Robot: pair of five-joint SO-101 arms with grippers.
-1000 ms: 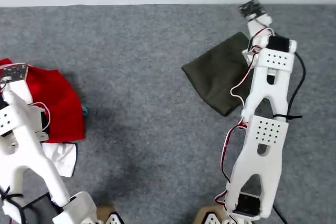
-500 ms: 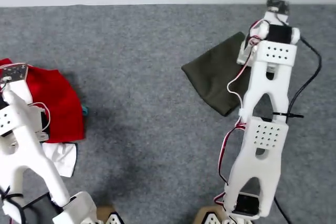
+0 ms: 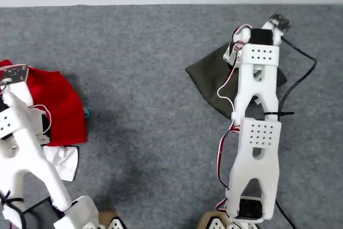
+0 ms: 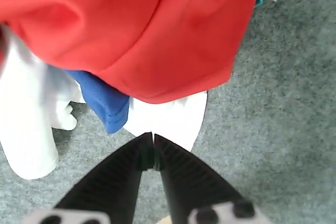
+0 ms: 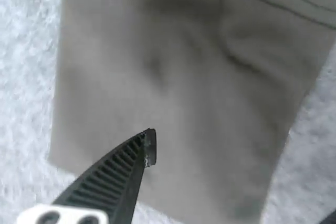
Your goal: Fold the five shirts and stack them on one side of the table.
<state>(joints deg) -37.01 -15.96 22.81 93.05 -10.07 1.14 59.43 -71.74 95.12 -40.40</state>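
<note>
1. Counter (image 3: 150, 79): grey, fuzzy, carries everything.
2. R arm (image 3: 257, 132): stretches across R side of counter, covers R part of olive shirt (image 3: 211, 81).
3. L arm (image 3: 24, 148): sits at L edge, partly over red shirt (image 3: 61, 103).
4. Olive shirt: lies folded flat, far R, well apart from red shirt.
5. Red shirt: rumpled, on top at L edge.
6. White shirt (image 3: 64, 162): sticks out from under red shirt.
7. Blue shirt (image 4: 107, 106): peeks out betw. red & white.
8. R tool (image 5: 231, 177): over olive shirt, spread wide, holds nothing.
9. L tool (image 4: 153, 148): pinched closed, tips touching, empty, at white shirt's edge.
</note>
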